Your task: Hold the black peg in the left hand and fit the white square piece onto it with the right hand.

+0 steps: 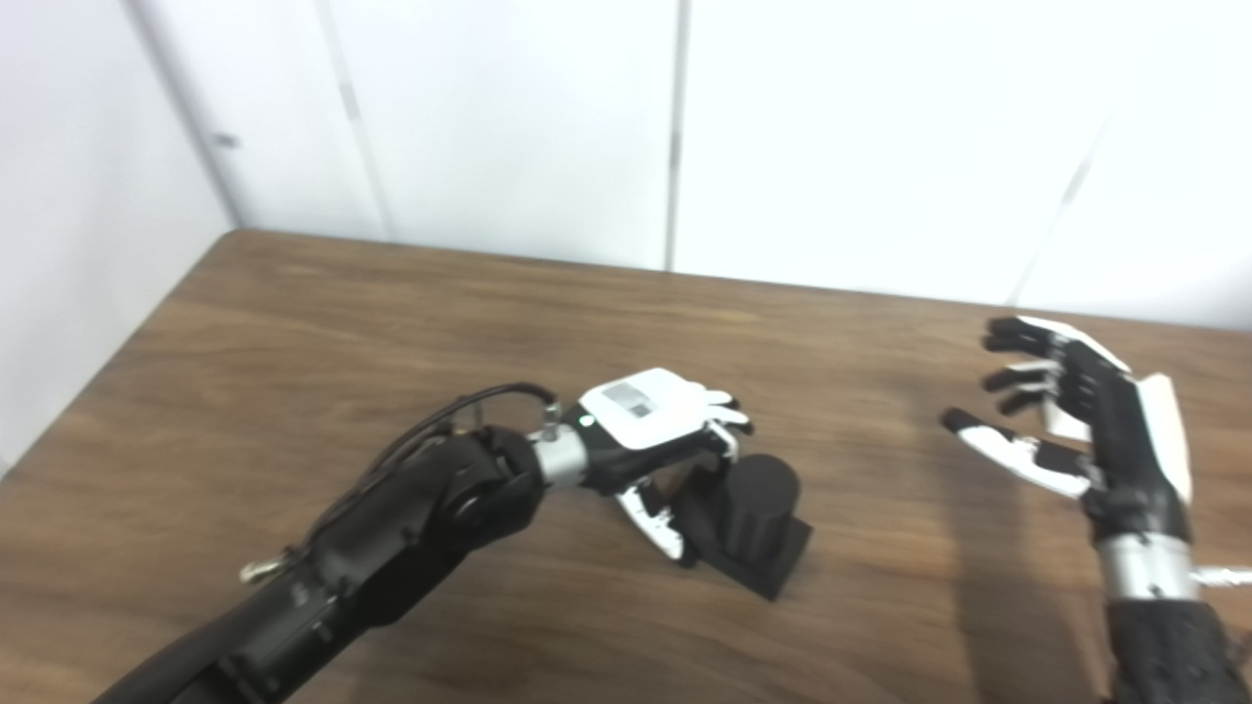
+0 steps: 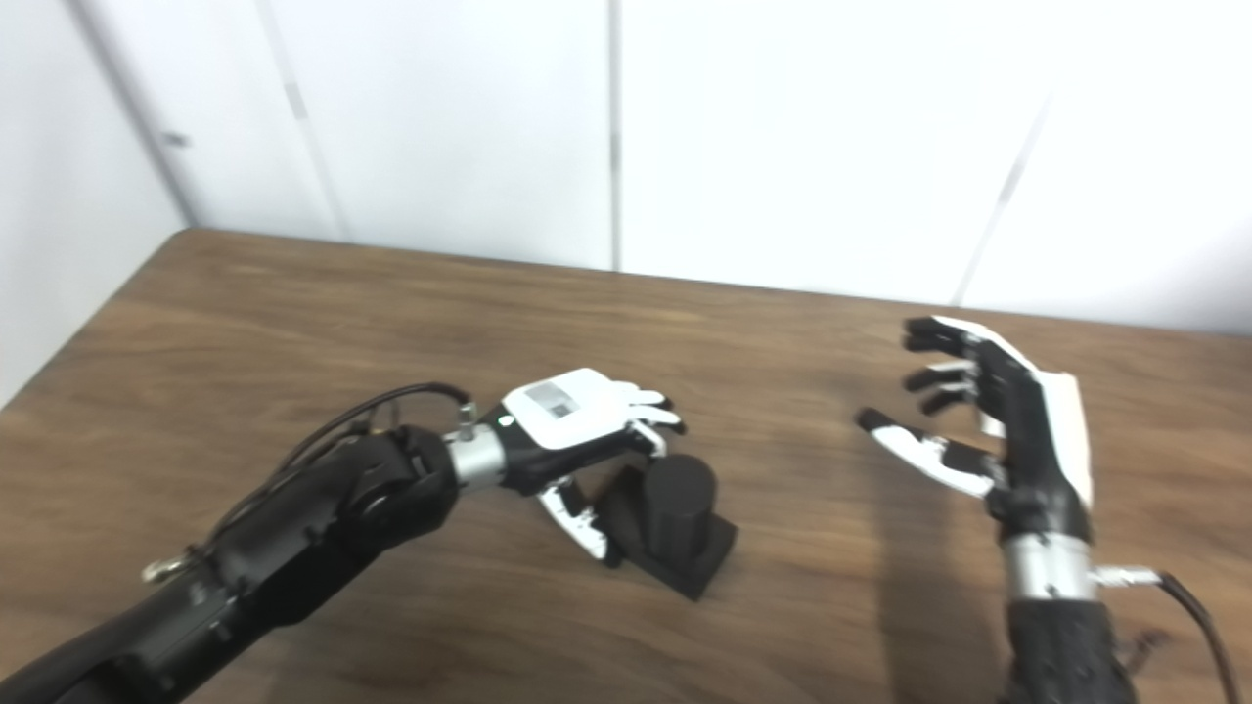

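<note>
Black peg [image 1: 753, 523]: lower centre of frame, on the wooden table [image 1: 293, 332]. A stout round post rising from a square base; it looks tilted, one base corner toward the lower edge. Appears rigid and moderately light, probably moulded plastic; the matte surface should give fair grip. Unlikely to be fragile.

Left hand [image 1: 650, 430]: just left of the peg, palm down. Its fingers [image 1: 719, 420] are at the left and far side of the post and the thumb [image 1: 653, 516] lies against the base's left side. Contact looks partial; whether the hold is firm cannot be told.

Right hand [image 2: 988, 420]: right of frame, well apart from the peg, raised off the table, fingers partly closed and holding the white square piece.

White square piece: held in the right hand and not clearly visible in either view; it shows as a pale shape behind the right palm.

Handling note: best held by the square base, leaving the post clear for the piece to slide on. A grasp on the post itself would block the fit.
</note>
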Controlling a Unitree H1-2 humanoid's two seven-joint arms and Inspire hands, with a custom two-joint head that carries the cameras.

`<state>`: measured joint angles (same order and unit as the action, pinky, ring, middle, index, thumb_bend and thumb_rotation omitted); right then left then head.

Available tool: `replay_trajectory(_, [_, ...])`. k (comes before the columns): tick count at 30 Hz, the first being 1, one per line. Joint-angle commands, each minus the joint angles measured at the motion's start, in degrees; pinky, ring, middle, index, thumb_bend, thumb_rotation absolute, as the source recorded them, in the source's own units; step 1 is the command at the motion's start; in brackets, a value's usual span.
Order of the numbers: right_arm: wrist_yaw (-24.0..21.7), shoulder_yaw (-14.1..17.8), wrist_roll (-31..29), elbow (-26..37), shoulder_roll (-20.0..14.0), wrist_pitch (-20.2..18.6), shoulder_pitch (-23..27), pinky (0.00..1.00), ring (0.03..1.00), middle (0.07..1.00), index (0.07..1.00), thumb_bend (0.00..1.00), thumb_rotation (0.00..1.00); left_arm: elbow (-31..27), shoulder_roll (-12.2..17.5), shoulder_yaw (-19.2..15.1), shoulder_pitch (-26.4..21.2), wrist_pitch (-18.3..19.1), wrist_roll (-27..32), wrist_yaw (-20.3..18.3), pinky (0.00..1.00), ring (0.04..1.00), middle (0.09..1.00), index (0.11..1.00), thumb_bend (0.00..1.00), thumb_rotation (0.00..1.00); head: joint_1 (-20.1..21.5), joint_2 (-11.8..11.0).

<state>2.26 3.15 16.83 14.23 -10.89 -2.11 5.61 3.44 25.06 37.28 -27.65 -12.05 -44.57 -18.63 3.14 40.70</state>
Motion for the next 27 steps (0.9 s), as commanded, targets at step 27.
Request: replay_trajectory(27, [-32.6, -11.4, 28.5, 4.5, -30.7, -22.0, 17.9, 0.69, 0.876, 0.941, 0.908, 0.86, 0.12, 5.6, 5.2, 2.8, 5.1, -8.8, -5.1, 3.8, 0.85, 0.9, 0.882, 0.491, 0.52, 0.06, 19.7, -8.1])
